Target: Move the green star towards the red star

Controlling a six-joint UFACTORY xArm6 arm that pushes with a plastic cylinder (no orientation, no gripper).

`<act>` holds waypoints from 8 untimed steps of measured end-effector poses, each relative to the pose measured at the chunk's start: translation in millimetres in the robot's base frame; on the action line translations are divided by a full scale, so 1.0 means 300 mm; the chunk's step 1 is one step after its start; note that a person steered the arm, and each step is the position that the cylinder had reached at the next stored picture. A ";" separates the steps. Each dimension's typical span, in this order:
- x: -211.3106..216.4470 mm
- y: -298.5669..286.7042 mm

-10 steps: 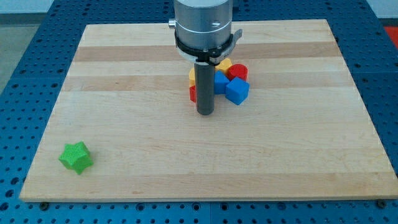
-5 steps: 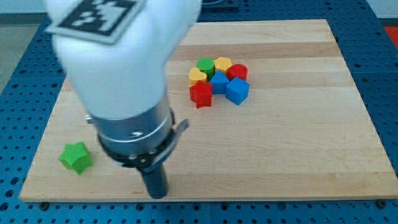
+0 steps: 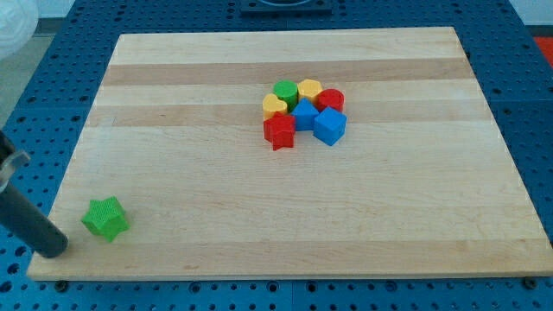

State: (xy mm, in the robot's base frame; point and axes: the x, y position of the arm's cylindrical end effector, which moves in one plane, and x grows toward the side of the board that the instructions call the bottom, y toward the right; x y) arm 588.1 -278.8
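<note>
There is just one camera view. A wooden board (image 3: 173, 104) lies on a blue table with holes (image 3: 34, 78).

The green star (image 3: 106, 218) sits alone in the lower left of the frame, near the board's left edge. My tip (image 3: 55, 249) is just to its left and a bit lower, close to it but not touching. The dark rod slants up to the left edge of the frame, where it is cut off, so most of the arm is hidden. There is no pincer on this arm, only the rod.

The red star (image 3: 279, 132) is well apart from the green star, up near the middle of the frame. It touches a bunch of blocks: a yellow block (image 3: 274, 105), a green block (image 3: 285, 90), another yellow block (image 3: 309, 89), a red block (image 3: 331, 99), a blue block (image 3: 303, 113) and a blue cube (image 3: 330, 126). They sit so close that some shapes are hard to tell.
</note>
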 end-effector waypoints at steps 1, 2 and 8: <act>-0.038 0.005; -0.038 0.058; -0.216 0.599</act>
